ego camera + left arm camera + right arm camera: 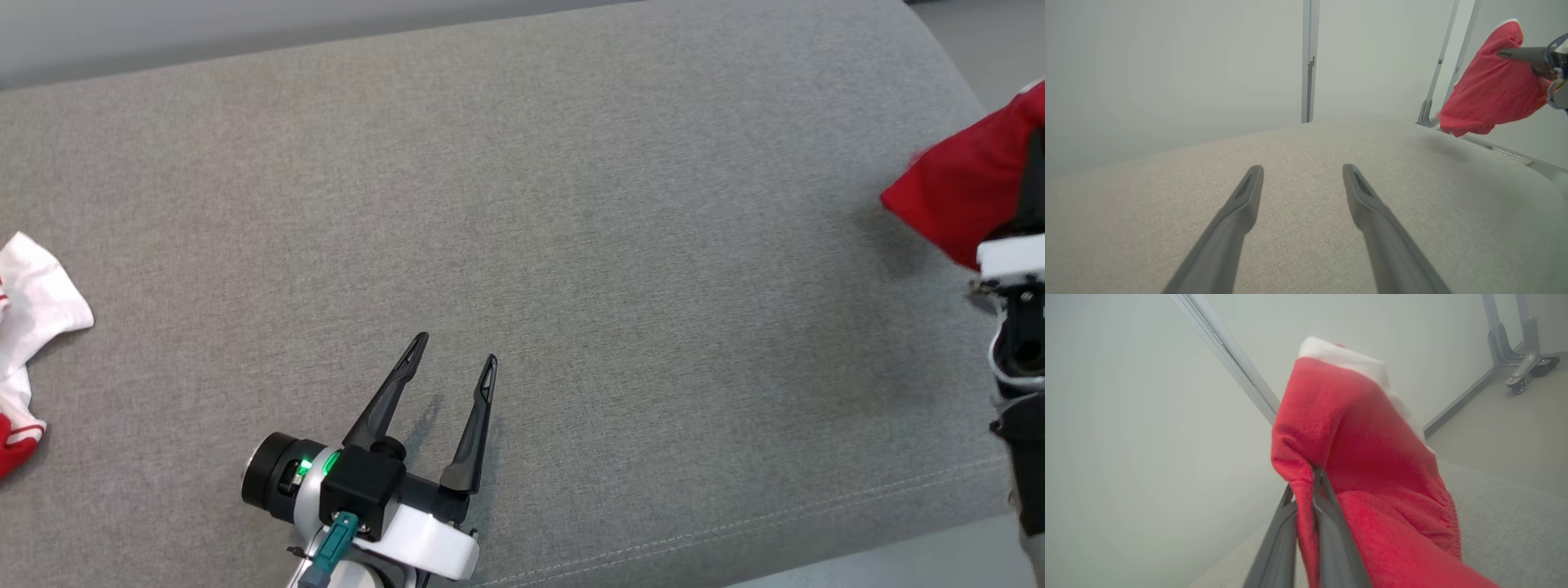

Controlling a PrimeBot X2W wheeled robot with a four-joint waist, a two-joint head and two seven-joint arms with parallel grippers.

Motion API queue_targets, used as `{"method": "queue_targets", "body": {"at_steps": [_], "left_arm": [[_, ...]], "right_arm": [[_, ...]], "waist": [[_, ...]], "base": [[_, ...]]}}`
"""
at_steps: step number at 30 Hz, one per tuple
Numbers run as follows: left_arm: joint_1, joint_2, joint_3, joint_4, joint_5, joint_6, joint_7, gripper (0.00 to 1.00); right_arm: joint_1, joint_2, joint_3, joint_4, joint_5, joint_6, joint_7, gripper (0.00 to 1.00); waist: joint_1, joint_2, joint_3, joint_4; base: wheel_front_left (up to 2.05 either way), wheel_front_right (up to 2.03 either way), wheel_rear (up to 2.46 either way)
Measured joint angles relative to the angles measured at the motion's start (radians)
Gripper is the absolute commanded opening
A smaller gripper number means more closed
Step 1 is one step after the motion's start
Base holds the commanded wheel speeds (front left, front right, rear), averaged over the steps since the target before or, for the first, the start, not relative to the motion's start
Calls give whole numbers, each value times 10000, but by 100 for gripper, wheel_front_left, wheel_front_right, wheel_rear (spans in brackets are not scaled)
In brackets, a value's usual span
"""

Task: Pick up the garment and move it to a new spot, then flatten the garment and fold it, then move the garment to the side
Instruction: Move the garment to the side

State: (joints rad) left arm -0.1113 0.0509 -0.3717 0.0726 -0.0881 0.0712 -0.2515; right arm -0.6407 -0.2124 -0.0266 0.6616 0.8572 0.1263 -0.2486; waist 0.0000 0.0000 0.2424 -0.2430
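Note:
The garment (959, 196) is a red cloth with a white band, hanging in the air over the right end of the grey cushion (571, 204). My right gripper (1306, 477) is shut on a fold of the garment (1372, 457), which drapes over its fingers. From the left wrist view, the garment (1490, 87) hangs at the upper right above the cushion (1306, 143). My left gripper (453, 347) stands open low over the cushion's front middle, with nothing between its fingers (1249, 192).
A white and red cloth (28, 327) lies crumpled at the cushion's left edge. The cushion's front seam (735, 523) runs along the lower right. A wheeled metal stand (1519, 355) is on the floor beyond the cushion.

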Motion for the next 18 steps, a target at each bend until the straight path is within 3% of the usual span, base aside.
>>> {"method": "queue_targets", "body": {"at_steps": [6,18], "left_arm": [[-500,-4,-36,-13,2,0,0,100],[-1597,-17,-410,-92,40,-13,0,100]], "right_arm": [[-2077,-364,-963,700,-537,0,-15,0],[-5553,-1126,-1321,3346,-1785,0,-27,0]], "waist": [[0,0,813,572],[0,0,2353,1863]], "base": [[0,0,0],[0,0,0]]}}
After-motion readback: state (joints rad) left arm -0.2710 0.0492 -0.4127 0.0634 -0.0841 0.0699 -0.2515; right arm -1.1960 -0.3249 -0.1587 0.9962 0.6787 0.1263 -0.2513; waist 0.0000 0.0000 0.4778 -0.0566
